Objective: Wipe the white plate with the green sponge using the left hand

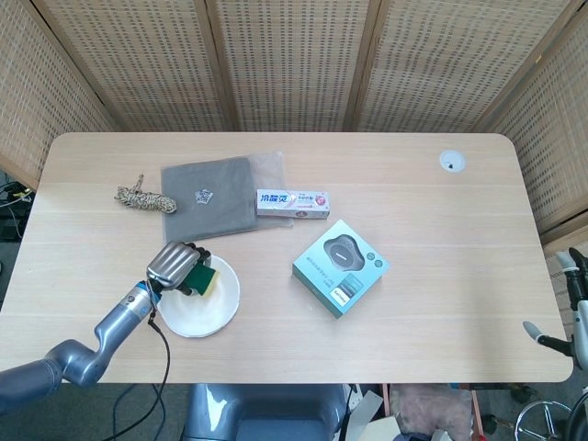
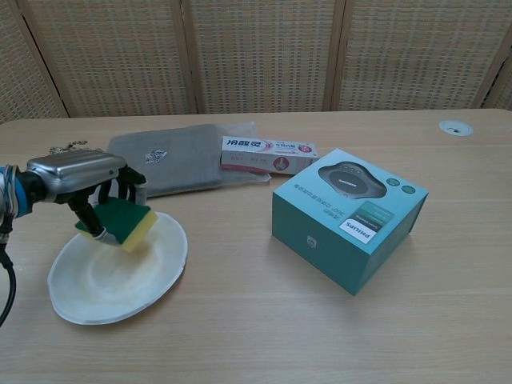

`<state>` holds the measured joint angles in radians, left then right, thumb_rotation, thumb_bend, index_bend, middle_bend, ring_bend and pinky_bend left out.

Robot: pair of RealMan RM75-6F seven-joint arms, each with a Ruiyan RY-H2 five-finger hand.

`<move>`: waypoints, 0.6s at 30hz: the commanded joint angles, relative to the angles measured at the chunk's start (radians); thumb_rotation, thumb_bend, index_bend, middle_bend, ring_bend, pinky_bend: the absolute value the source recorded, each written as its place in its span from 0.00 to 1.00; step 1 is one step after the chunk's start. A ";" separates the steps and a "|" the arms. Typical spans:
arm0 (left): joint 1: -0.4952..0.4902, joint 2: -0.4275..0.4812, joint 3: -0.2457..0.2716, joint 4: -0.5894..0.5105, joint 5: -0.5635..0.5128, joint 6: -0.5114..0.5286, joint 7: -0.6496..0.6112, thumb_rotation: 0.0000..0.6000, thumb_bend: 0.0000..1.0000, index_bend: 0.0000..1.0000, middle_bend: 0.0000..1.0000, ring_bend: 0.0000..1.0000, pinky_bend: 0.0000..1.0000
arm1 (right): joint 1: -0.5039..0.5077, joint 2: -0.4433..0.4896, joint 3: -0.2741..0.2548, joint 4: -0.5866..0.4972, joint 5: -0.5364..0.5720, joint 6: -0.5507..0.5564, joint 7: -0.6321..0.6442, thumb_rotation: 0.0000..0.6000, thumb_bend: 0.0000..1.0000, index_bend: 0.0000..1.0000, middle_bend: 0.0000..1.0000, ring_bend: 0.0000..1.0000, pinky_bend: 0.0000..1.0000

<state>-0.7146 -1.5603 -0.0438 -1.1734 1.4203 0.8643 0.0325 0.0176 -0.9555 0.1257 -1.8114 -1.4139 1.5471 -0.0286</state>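
Softly squashable, the green sponge (image 2: 122, 221) (clenched by left hand (image 2: 76, 181) fingers (image 2: 86, 226)) tilts over the fragile white plate (image 2: 120, 276).

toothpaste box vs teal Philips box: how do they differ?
Shape: the toothpaste box is long, slim and low; the teal Philips box is squarish and clearly taller.
Colour: the toothpaste box is white with red and blue print; the Philips box is teal with a dark device pictured on its lid.
Place: the toothpaste box lies farther back, against the grey cloth pouch; the Philips box stands alone, nearer the chest camera, turned at an angle.
Both are closed cartons, untouched.
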 commanded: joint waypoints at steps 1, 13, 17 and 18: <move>-0.014 0.014 0.005 -0.027 0.020 0.011 0.099 1.00 0.04 0.53 0.48 0.40 0.49 | -0.001 0.000 -0.001 -0.001 -0.001 0.001 0.000 1.00 0.00 0.00 0.00 0.00 0.00; -0.024 -0.079 0.040 0.071 0.005 -0.032 0.265 1.00 0.04 0.53 0.48 0.40 0.49 | 0.002 0.000 0.002 0.001 0.007 -0.005 0.000 1.00 0.00 0.00 0.00 0.00 0.00; -0.025 -0.100 0.048 0.095 0.002 -0.045 0.283 1.00 0.04 0.54 0.49 0.40 0.49 | 0.004 0.001 0.003 0.002 0.009 -0.008 0.003 1.00 0.00 0.00 0.00 0.00 0.00; -0.025 -0.101 0.048 0.098 0.001 -0.047 0.284 1.00 0.04 0.54 0.49 0.40 0.49 | 0.004 0.001 0.003 0.002 0.009 -0.008 0.003 1.00 0.00 0.00 0.00 0.00 0.00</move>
<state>-0.7397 -1.6599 0.0032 -1.0775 1.4229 0.8194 0.3154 0.0214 -0.9546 0.1287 -1.8098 -1.4047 1.5394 -0.0258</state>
